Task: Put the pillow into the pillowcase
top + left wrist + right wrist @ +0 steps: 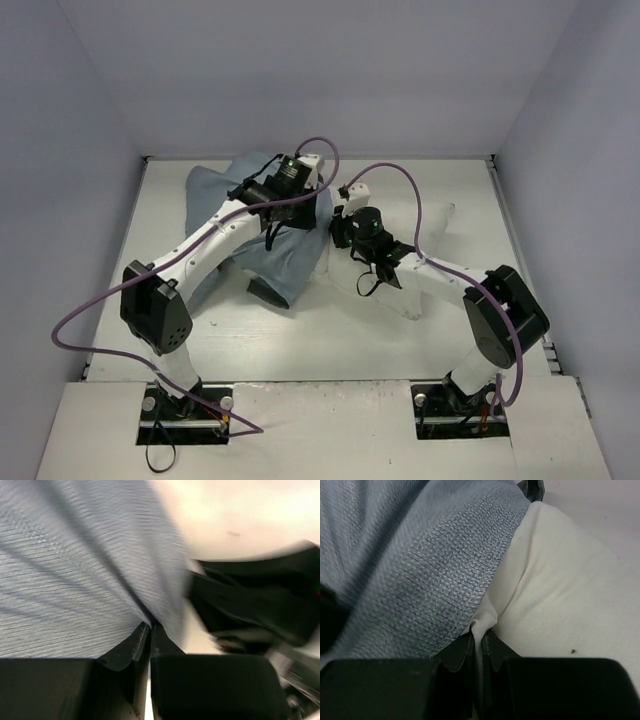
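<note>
The pillowcase lies pale blue-grey side up on the table's left middle. The white pillow lies to its right, its left end under the pillowcase's edge. My left gripper is shut on a fold of the pillowcase, lifted near its right edge. My right gripper is shut on a pinch of the pillow's fabric just where the hemmed pillowcase edge overlaps it. The pillow's tag is not in view.
The white table is walled by pale panels at the back and sides. The two wrists are close together near the table's middle. Purple cables loop over both arms. The right arm shows blurred in the left wrist view.
</note>
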Tool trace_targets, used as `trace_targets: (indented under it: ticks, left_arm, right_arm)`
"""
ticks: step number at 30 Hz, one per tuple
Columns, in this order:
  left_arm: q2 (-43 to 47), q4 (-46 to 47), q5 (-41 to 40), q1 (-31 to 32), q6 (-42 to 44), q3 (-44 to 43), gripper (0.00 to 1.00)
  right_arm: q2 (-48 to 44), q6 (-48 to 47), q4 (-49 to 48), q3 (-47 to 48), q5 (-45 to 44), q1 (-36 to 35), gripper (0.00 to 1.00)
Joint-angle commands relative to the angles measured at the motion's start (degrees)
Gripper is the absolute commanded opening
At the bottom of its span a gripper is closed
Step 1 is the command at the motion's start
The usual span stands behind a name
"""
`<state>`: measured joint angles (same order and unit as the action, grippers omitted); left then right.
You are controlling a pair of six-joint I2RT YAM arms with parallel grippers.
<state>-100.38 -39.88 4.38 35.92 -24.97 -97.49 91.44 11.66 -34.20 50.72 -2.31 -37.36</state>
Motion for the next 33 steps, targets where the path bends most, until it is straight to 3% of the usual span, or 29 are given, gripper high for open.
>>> trace_targets:
  ticks: [1, 10, 13, 15, 16, 19, 22, 32, 33]
  left_arm:
    - [6.68, 11.83, 13.83, 3.89, -4.65, 2.03, 0.00]
    - [9.06, 12.11, 13.11, -0.85, -3.60, 6.35, 0.00]
    - [9.94, 7.90, 5.23, -1.47, -1.67, 3.81, 0.03]
    - [10.55, 4.83, -2.57, -3.13, -0.87, 2.31, 0.35]
    - [10.55, 4.11, -4.63, -3.57, 0.52, 0.83, 0.61]
    - [9.33, 2.44, -10.44, -5.07, 3.78, -2.07, 0.77]
    - [5.91, 1.47, -12.55, -6.21, 5.98, -4.45, 0.77]
    - [-7.71, -0.02, -8.61, -7.80, 6.87, -13.16, 0.77]
    - [-8.25, -0.02, -7.47, -7.88, 6.87, -14.21, 0.45]
  right_arm:
    - [1.29, 0.73, -1.40, 2.19, 3.98, -0.52, 0.00]
    - [1.03, 1.09, -1.49, 1.66, 4.42, 0.10, 0.00]
    - [-0.72, -0.32, -1.23, 1.66, 4.68, 0.88, 0.00]
    - [-2.05, -0.76, -0.52, 1.58, 5.20, 1.50, 0.00]
    - [-2.92, -1.20, -0.17, 1.66, 5.73, 2.29, 0.00]
    - [-3.72, -1.81, 0.62, 1.84, 7.48, 3.26, 0.00]
    - [-3.72, -1.99, 1.06, 2.28, 8.10, 3.44, 0.00]
    - [-1.88, -2.43, 1.67, 4.30, 9.78, 3.44, 0.00]
    - [-1.79, -2.61, 1.68, 4.39, 9.86, 3.35, 0.00]
